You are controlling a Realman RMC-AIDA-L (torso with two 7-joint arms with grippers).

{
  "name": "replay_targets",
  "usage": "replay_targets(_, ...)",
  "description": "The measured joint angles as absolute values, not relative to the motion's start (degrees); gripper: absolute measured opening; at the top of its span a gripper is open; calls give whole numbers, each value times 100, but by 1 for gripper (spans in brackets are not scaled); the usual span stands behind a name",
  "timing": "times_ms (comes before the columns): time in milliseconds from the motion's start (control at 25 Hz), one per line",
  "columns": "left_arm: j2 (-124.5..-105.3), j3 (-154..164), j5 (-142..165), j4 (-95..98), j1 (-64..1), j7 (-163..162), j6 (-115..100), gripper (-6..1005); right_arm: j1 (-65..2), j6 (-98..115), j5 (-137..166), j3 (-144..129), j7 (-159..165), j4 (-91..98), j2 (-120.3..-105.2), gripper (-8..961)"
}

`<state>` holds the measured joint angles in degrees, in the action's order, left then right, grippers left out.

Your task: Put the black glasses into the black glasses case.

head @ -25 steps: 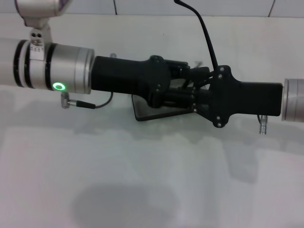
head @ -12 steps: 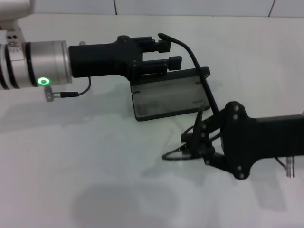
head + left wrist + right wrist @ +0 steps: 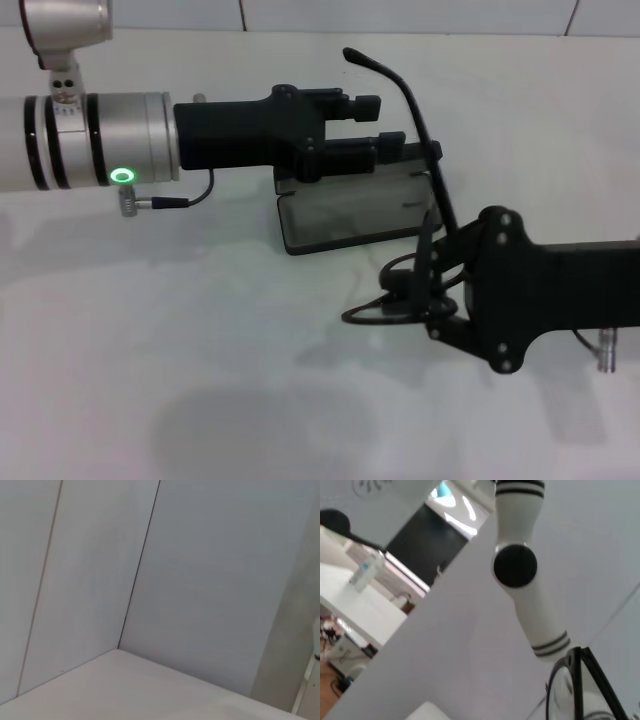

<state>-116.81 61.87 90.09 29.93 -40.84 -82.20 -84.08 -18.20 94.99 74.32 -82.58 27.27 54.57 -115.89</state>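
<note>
Right claw [image 3: 412,290], clamped on the black glasses [image 3: 400,190], has risen away from the black glasses case [image 3: 350,215].

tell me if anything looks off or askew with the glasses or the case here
Yes: the black glasses sit crooked in the right gripper, one temple arm sticking steeply up past the open black glasses case, lenses well above the table. The left gripper is high above the case lid.
</note>
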Motion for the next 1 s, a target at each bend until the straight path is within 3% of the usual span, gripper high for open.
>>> replay_targets(280, -11925, 6162, 8876, 2981, -4151, -7675, -8294, 634, -2677, 10099, 7014, -8353, 2737, 3868, -11591, 108)
replay_targets(440, -11970, 6160, 8705, 2886, -4137, -7335, -8211, 634, -3033, 10153, 6859, -8198, 3040, 3198, -11568, 110)
replay_targets(1000, -11970, 6202, 7660, 2321, -3902, -5737, -8531, 635, -2809, 9892, 7035, -7754, 3735, 3140, -11528, 119)
